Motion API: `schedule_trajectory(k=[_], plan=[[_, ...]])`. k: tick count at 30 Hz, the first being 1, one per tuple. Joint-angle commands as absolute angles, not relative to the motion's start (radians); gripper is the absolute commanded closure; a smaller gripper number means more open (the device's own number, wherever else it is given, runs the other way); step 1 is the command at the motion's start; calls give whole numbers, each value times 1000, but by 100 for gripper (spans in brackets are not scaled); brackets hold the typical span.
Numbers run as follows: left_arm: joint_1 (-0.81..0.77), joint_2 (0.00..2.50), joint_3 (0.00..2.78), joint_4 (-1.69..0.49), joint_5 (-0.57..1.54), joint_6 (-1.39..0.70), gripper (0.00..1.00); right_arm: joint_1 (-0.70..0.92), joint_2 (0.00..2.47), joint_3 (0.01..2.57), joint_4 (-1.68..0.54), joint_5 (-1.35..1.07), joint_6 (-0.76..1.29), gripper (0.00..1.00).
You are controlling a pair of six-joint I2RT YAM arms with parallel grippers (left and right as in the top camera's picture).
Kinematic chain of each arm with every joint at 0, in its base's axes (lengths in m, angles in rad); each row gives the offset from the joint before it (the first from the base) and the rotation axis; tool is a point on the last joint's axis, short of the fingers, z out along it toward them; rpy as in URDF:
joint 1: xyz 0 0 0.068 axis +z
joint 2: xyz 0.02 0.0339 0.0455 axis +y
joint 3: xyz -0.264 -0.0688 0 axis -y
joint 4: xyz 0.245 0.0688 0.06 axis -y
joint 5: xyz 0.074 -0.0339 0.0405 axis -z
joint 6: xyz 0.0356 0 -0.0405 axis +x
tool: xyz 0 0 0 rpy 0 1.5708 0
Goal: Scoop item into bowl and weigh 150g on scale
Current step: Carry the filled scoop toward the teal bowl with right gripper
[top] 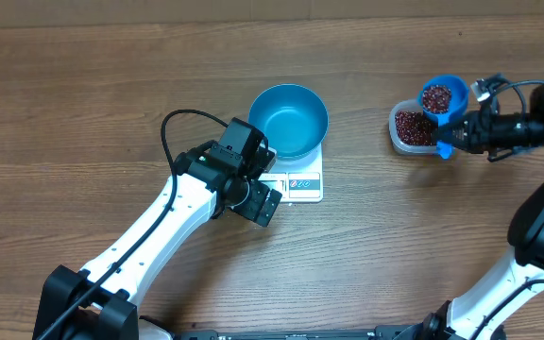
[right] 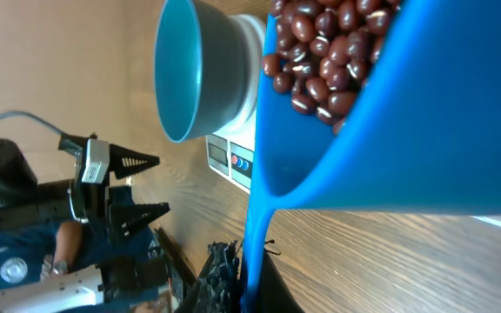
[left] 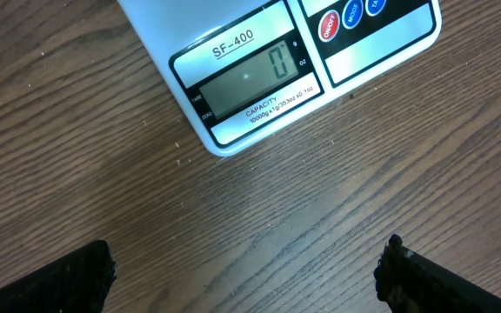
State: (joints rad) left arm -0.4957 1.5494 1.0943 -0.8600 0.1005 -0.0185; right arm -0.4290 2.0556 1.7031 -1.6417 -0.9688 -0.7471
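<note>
The empty blue bowl (top: 288,119) stands on the white scale (top: 302,185), whose display (left: 250,83) reads zero. My left gripper (top: 261,202) hovers open over bare wood at the scale's front left corner, with its fingers (left: 68,283) wide apart and nothing between them. My right gripper (top: 453,140) is shut on the handle (right: 257,235) of a small blue scoop (top: 442,97). The scoop is partly filled with dark red beans (right: 329,52) and is held just above the clear tub (top: 412,127). The bowl (right: 190,69) lies to its left.
The clear tub at the right holds more beans (top: 409,125). The left arm (top: 149,236) crosses the front left of the table and the right arm (top: 536,227) comes in along the right edge. A black cable (top: 182,118) loops to the left of the bowl.
</note>
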Motion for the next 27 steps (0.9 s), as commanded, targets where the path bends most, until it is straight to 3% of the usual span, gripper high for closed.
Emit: schedule_trajectory(k=[1, 7, 17, 27], plan=[[-491, 1531, 1098, -859, 97, 1, 1, -345, 2051, 1743, -1636, -1027, -783, 96], [-491, 1531, 1098, -859, 97, 1, 0, -157, 2052, 1744, -1543, -1038, -719, 96], [-491, 1531, 1098, -859, 97, 1, 0, 162, 2052, 1744, -1186, -1026, -402, 96], [-491, 1531, 1098, -859, 97, 1, 1, 285, 2052, 1744, -1037, -646, -310, 96]])
